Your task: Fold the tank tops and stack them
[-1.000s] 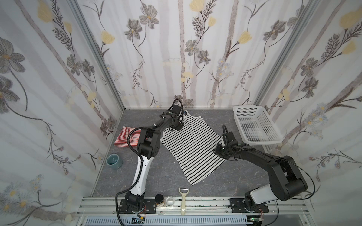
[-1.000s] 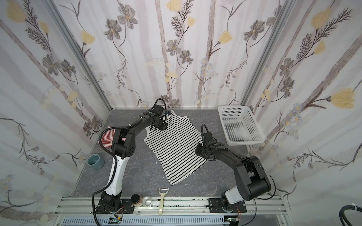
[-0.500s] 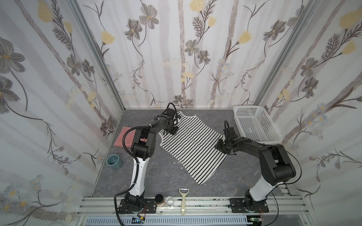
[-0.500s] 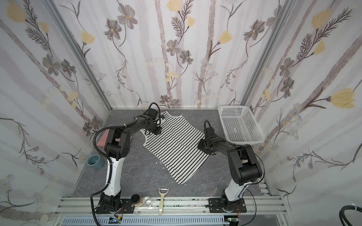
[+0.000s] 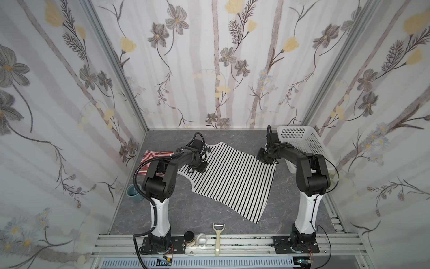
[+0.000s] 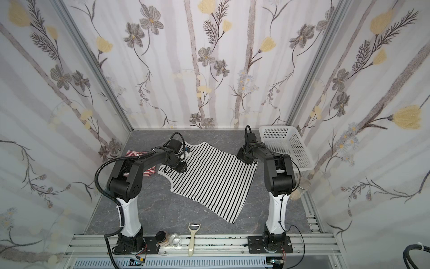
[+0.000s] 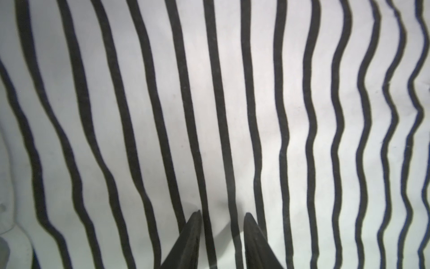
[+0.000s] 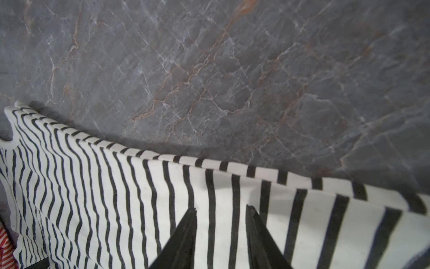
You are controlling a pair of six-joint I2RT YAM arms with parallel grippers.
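Nearest us, on the front rail, lie a pale peeler (image 5: 218, 237), a dark jar (image 5: 189, 236) and a clear jar (image 5: 202, 238) (both too small for us to name with any certainty). Beyond them the grey marbled table (image 5: 186, 214) lies bare up to the black-striped tank top (image 5: 230, 179). The top is spread flat and slantwise mid-table, with one corner pointing frontward and free table along its near left side.

The left gripper (image 5: 200, 168) stands on the top's far left end, and the left arm covers the shoulder part. In the left wrist view its fingertips (image 7: 190, 235) are slightly parted and pressed to the cloth, and a stripe runs flat through the gap. The right gripper (image 5: 264, 158) sits at the top's far right corner. Its fingertips (image 8: 183, 235) are likewise a little apart on flat cloth, beside an edge that is doubled over.

A teal cup (image 5: 133, 192) by the left wall is half hidden behind the cable. Farther back, the red-and-white tank top (image 5: 152, 154) lies mostly hidden behind the left arm. The white basket (image 5: 293, 134) fills the far right corner, just beside the right gripper, and the right arm cuts off its near end.
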